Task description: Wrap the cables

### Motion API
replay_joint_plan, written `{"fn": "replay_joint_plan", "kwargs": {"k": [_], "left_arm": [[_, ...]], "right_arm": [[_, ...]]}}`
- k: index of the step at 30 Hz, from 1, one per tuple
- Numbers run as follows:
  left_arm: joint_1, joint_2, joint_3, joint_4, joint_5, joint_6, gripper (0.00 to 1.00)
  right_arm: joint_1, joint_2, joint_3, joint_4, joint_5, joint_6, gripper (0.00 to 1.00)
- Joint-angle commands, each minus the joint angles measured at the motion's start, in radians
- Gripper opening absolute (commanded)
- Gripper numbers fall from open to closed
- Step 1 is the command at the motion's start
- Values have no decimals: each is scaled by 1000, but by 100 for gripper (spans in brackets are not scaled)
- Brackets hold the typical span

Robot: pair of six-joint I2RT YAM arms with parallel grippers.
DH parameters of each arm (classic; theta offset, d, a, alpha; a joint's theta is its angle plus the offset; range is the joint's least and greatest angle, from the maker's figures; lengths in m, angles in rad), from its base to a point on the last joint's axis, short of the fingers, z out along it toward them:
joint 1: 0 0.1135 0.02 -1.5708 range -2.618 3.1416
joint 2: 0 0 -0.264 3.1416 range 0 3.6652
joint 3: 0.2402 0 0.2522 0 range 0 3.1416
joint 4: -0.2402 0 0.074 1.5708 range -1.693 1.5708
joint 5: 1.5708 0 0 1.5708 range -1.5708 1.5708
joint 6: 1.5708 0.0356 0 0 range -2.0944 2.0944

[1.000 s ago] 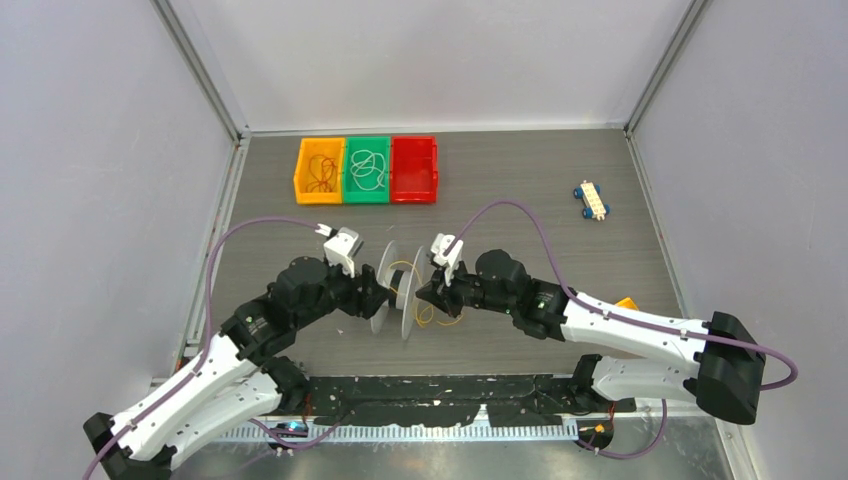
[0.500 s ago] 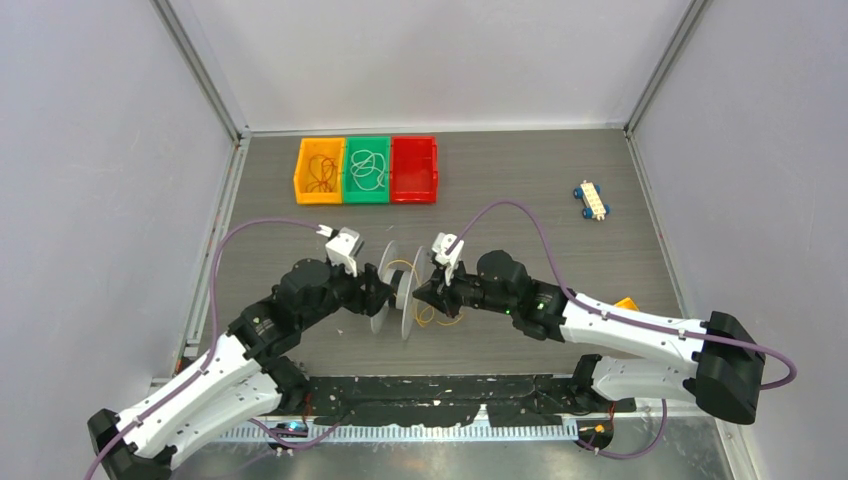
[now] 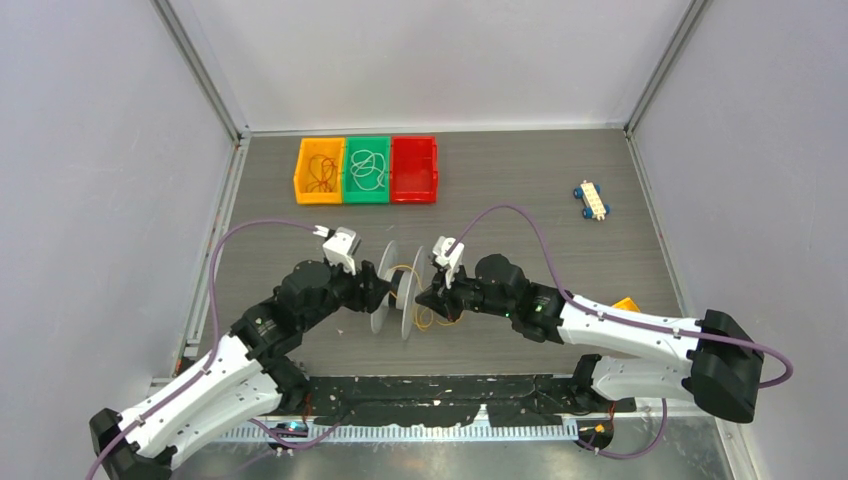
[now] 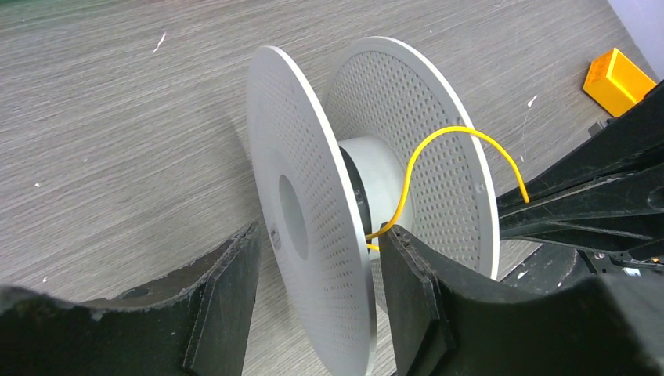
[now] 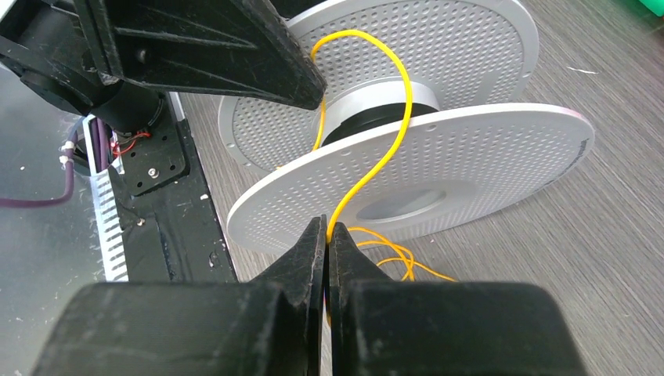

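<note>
From where I stand, the winding has barely begun. The white perforated spool (image 3: 400, 290) stands on its rims on the table (image 3: 560, 170) between the two arms. The yellow wire (image 5: 389, 149) rises from the hub (image 5: 376, 106) in one open arch and comes down into the right gripper (image 5: 326, 229). That gripper's jaws are pressed tight together on the strand, right at the spool's rim. On the spool's other side, the left gripper (image 4: 317, 251) has its jaws standing partway apart, astride the flange (image 4: 305, 141) nearest it. One finger is outside the disc and the other is in the gap between the discs. Whether they actually bear on the disc I cannot tell, though steadying the spool looks like the idea. The hub shows mostly bare, with no neat turns that I can make out. A tangle (image 5: 389, 257) of the same wire lies loose on the table just beside the spool, under the right gripper. So nearly all the wrapping is left, I'd judge.
</note>
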Motion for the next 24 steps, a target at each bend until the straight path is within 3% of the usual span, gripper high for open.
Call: {"fn": "replay_joint_plan", "kwargs": {"k": [1,12,22,24], "left_arm": [[4,0,-1,72,-24,-9,57],[3,0,-32,124,-25,-2,58],[3,13,-19,125,-19,4,30],[3,17,-14,125,-20,7,19]], "right_arm": [[2,3,1,72,2,24,6],[3,25,4,95,3,72,5],[2,22,-7,89,9,85,5],[2,22,-4,81,8,87,5]]}}
